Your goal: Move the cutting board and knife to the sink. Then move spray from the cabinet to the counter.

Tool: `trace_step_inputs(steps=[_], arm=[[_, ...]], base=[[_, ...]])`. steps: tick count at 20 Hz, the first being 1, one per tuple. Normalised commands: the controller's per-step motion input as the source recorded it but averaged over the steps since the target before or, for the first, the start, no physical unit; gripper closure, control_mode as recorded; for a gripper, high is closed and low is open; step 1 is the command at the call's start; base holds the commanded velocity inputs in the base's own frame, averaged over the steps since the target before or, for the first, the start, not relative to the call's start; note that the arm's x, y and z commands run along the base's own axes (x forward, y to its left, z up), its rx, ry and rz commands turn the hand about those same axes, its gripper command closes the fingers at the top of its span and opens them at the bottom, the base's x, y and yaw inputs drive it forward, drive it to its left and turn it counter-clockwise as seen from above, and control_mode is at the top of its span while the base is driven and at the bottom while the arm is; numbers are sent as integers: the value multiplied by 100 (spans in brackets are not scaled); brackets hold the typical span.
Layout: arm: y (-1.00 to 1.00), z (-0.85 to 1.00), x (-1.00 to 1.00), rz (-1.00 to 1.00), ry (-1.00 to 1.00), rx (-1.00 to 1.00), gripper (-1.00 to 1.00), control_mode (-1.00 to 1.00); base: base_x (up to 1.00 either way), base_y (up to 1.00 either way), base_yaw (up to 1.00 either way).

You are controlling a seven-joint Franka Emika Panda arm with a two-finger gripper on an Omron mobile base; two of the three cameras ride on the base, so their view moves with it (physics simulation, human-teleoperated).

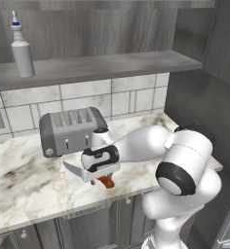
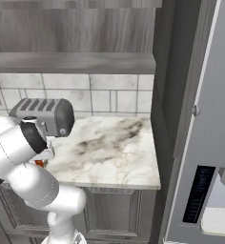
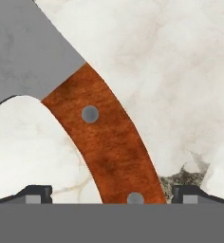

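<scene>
The knife point(image 1: 83, 171) lies on the white marble counter point(image 1: 29, 187) near its front edge, silver blade pointing left and reddish-brown handle point(image 3: 109, 147) toward the front. My gripper point(image 1: 96, 176) is down over the handle and open; the two fingertips point(image 3: 35, 192) stand apart on either side of it in the hand view. A bit of the handle point(image 2: 39, 163) peeks out beside my arm. The spray point(image 1: 22, 51) stands upright on the grey cabinet shelf point(image 1: 112, 63), far up and left. The cutting board and the sink are out of view.
A grey toaster point(image 1: 70, 130) sits on the counter just behind my hand, also seen from the right point(image 2: 45, 114). A dark side wall point(image 1: 195, 97) closes the counter's right end. A tall grey appliance point(image 2: 205, 143) stands to the right. Lower cabinets point(image 2: 109, 209) run below.
</scene>
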Motion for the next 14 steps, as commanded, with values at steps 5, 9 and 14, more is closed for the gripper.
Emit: trace_step_inputs(steps=[5, 9, 14], arm=[[0, -24, 21, -2, 0, -1, -100, -100], [0, -36, 11, -3, 0, -2, -100, -100], [0, -55, 0, -1, 0, -3, 100, -100]], base=[[0, 0, 0], [0, 0, 0], [0, 0, 0]])
